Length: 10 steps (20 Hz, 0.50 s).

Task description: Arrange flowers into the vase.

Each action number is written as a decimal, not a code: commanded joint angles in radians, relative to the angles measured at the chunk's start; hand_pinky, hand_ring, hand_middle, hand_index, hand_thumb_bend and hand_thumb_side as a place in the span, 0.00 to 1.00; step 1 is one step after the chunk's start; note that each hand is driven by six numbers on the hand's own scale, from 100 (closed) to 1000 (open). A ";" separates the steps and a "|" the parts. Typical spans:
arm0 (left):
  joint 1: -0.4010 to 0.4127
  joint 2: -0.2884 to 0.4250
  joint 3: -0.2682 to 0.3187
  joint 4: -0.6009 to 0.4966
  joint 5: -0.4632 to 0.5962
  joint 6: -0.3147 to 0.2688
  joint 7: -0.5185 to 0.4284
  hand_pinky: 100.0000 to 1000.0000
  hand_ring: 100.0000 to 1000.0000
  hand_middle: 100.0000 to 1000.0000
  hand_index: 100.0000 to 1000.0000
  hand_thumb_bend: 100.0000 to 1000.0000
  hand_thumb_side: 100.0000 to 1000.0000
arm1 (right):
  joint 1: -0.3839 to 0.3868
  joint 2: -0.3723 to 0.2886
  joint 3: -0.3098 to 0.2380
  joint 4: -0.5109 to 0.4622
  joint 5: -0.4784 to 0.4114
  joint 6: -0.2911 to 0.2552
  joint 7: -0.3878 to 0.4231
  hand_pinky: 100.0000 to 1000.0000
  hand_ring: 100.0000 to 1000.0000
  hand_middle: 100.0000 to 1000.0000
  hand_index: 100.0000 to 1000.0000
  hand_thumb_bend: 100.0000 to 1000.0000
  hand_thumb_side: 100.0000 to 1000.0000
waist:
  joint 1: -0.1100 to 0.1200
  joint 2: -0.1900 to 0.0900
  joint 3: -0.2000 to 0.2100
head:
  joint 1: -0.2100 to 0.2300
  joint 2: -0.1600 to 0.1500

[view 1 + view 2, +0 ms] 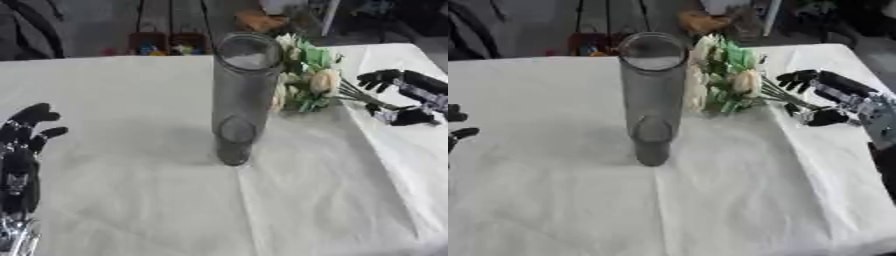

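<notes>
My right robot hand point(824, 102) is open over the flower stems point(785, 96) — bouquet point(306, 75) lying beside the vase point(241, 95). Best move, I reckon: lift high, tip stems down, clear the rim — left robot hand point(22, 145) idles open.

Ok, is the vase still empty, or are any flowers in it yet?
Empty. The vase stands upright with nothing inside; the flowers lie on the table beside it, stems at the right hand.

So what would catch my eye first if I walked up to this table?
Probably the tall grey glass vase standing upright and empty at the middle of the white-covered table. Just behind it on the right lies a bunch of pale flowers, its stems at the fingers of the robot's black right hand. The left hand rests idle at the left edge, fingers up.
</notes>
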 commanded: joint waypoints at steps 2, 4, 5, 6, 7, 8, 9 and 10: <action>-0.011 0.004 -0.003 -0.016 0.004 -0.001 -0.002 0.68 0.92 0.59 0.77 0.96 0.74 | -0.033 -0.015 -0.017 0.013 0.036 -0.081 0.053 0.65 0.75 0.77 0.95 0.09 0.03 | 0.000 -0.017 0.004 | -0.003 0.006; -0.011 0.003 -0.003 -0.016 0.004 -0.001 -0.003 0.68 0.92 0.59 0.77 0.96 0.74 | -0.038 -0.012 -0.020 0.021 0.050 -0.081 0.041 0.65 0.75 0.77 0.95 0.09 0.03 | 0.000 -0.017 0.006 | -0.003 0.006; -0.011 0.003 -0.003 -0.016 0.004 -0.001 -0.003 0.68 0.92 0.59 0.77 0.96 0.74 | -0.041 -0.011 -0.021 0.025 0.057 -0.081 0.035 0.65 0.75 0.77 0.95 0.09 0.03 | 0.001 -0.017 0.006 | -0.004 0.006; -0.012 0.003 -0.003 -0.016 0.004 -0.001 -0.003 0.68 0.92 0.59 0.78 0.96 0.74 | -0.043 -0.010 -0.022 0.029 0.063 -0.081 0.029 0.65 0.75 0.77 0.95 0.09 0.03 | 0.001 -0.017 0.007 | -0.004 0.006; -0.012 0.002 -0.004 -0.016 0.005 -0.001 -0.003 0.68 0.92 0.59 0.78 0.96 0.74 | -0.045 -0.010 -0.024 0.032 0.069 -0.081 0.023 0.65 0.75 0.77 0.95 0.09 0.03 | 0.001 -0.017 0.008 | -0.005 0.006; -0.012 0.002 -0.004 -0.016 0.005 -0.001 -0.003 0.68 0.92 0.59 0.78 0.96 0.74 | -0.047 -0.009 -0.026 0.035 0.075 -0.081 0.017 0.65 0.75 0.77 0.95 0.09 0.02 | 0.002 -0.017 0.008 | -0.005 0.005; -0.012 0.002 -0.004 -0.016 0.005 0.000 -0.003 0.68 0.92 0.59 0.78 0.96 0.74 | -0.049 -0.009 -0.030 0.038 0.079 -0.081 0.010 0.65 0.75 0.77 0.95 0.08 0.02 | 0.002 -0.017 0.009 | -0.005 0.005; -0.012 0.002 -0.004 -0.016 0.005 0.000 -0.003 0.68 0.92 0.59 0.78 0.96 0.74 | -0.051 -0.010 -0.033 0.041 0.084 -0.081 0.004 0.65 0.75 0.77 0.95 0.09 0.02 | 0.003 -0.018 0.010 | -0.006 0.005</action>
